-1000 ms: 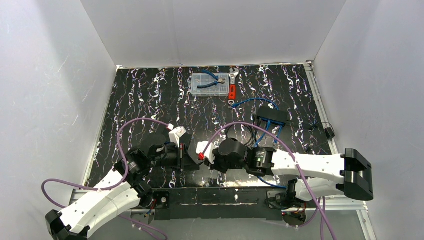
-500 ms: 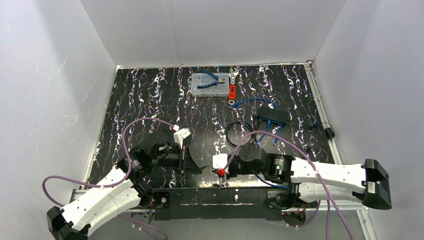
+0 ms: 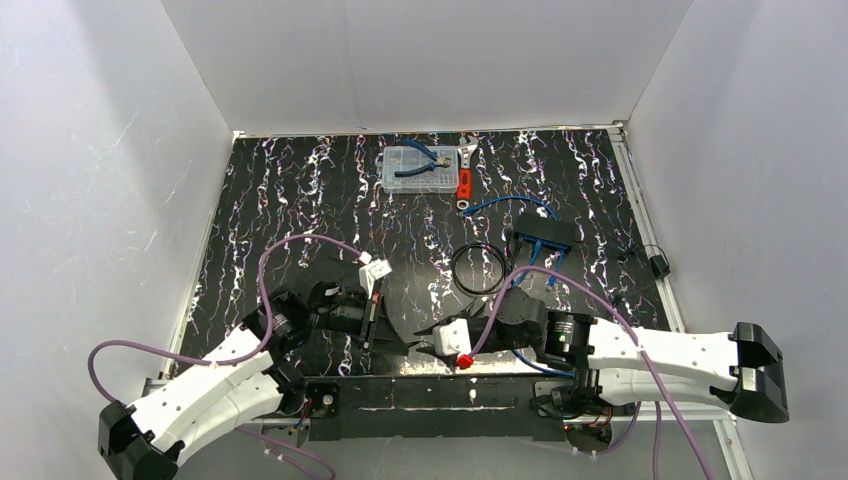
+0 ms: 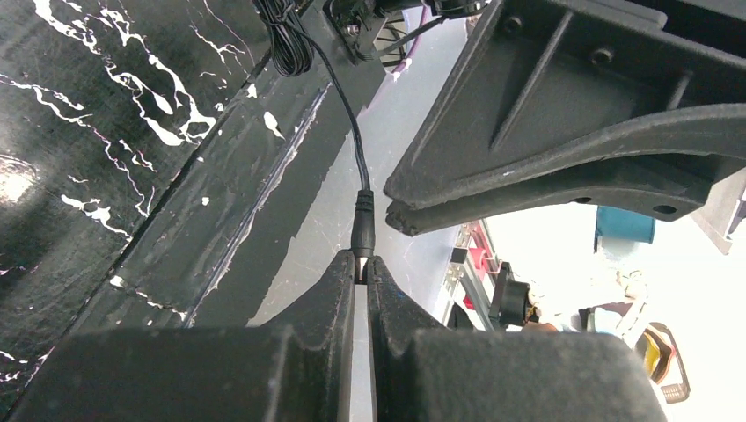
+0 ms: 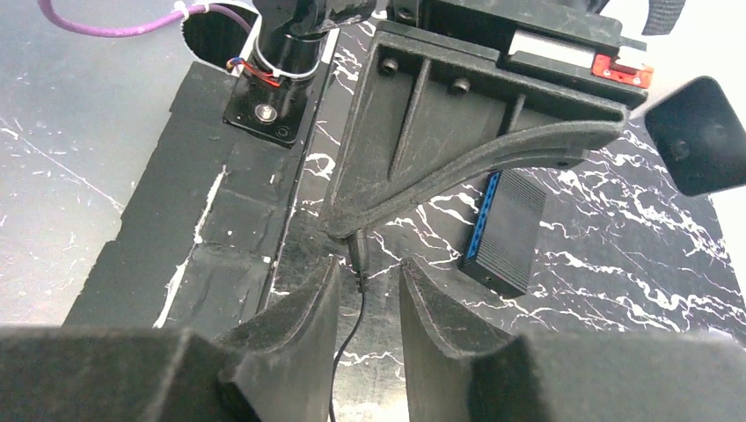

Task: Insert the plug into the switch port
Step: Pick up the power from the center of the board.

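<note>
The plug (image 4: 362, 230) is a small black barrel with a thin black cable. My left gripper (image 4: 362, 261) is shut on its metal tip, high over the table's near edge (image 3: 372, 322). My right gripper (image 5: 369, 268) is open. Its fingers stand either side of the cable just behind the plug (image 5: 359, 249) without touching it. In the top view it sits right of the left one (image 3: 418, 338). The switch (image 3: 543, 234) is a flat matte-black box at the right middle. It lies apart from both grippers, with its blue edge (image 5: 508, 230) showing. I cannot make out the port itself.
A clear parts box (image 3: 417, 167) with blue pliers stands at the back, beside a red-handled wrench (image 3: 465, 178). A black cable coil (image 3: 478, 268) lies mid-table. Blue cables (image 3: 510, 205) run from the switch. A small black adapter (image 3: 659, 266) sits far right. The metal rail (image 3: 440, 392) borders the front.
My right gripper has opened and has risen and turned. The left gripper has shifted slightly, still shut on the plug.
</note>
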`<state>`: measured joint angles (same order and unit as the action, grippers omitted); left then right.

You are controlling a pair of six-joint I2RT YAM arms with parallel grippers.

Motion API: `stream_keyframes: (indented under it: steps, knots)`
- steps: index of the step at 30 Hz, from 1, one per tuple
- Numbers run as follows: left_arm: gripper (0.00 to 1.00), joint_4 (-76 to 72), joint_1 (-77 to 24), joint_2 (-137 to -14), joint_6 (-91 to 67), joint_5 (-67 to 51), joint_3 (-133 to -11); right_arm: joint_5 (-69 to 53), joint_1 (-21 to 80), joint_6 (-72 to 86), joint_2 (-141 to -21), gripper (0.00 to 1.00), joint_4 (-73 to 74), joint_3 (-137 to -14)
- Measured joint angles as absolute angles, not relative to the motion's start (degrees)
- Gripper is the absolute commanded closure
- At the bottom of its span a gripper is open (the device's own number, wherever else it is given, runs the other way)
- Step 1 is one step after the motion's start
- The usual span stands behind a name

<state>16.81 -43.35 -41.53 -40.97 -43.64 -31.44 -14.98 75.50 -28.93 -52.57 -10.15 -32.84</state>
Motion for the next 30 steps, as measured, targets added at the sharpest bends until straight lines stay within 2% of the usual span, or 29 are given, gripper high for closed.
stream_keyframes:
  steps: [20,30]
  knots:
    - [1.00,15.92,-43.35,-41.80,-40.97,-46.14,-31.42,-18.17,75.94,-28.97,-55.27,0.68,-11.42,-32.84]
    - [1.00,14.60,-43.35,-41.78,-41.15,-47.30,-30.84,-18.21,76.14,-28.93,-56.13,0.77,-12.24,-32.84]
